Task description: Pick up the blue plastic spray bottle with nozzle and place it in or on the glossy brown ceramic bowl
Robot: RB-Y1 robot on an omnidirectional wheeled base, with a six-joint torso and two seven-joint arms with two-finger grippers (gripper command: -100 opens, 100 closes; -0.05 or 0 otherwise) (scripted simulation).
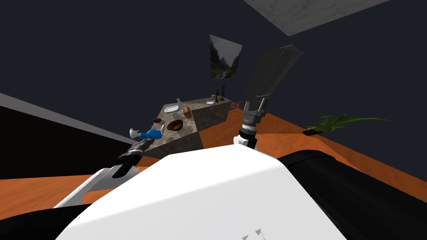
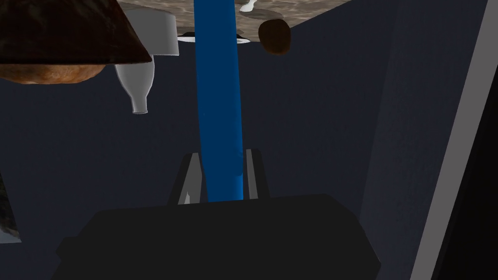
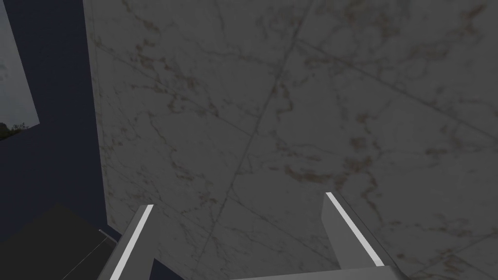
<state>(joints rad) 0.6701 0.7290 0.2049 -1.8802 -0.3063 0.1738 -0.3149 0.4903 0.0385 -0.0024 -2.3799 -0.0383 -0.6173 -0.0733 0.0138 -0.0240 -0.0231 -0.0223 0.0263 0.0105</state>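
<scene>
The left gripper [image 2: 221, 163] is clamped on the blue plastic spray bottle [image 1: 152, 134], its two fingers pressing the body's sides. In the head view the bottle lies sideways at the mottled stone counter's [image 1: 196, 116] edge, its white nozzle [image 1: 133, 133] toward nine o'clock. It is at about eight o'clock from the glossy brown bowl [image 1: 175, 125]. The right gripper [image 3: 238, 201], at the bowl's three o'clock, stands spread wide.

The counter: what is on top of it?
A brown bowl, a white plate, a pale jug, a brown pot and dark bottles. The left claw holds the blue bottle at the near corner, hiding what lies below.
</scene>
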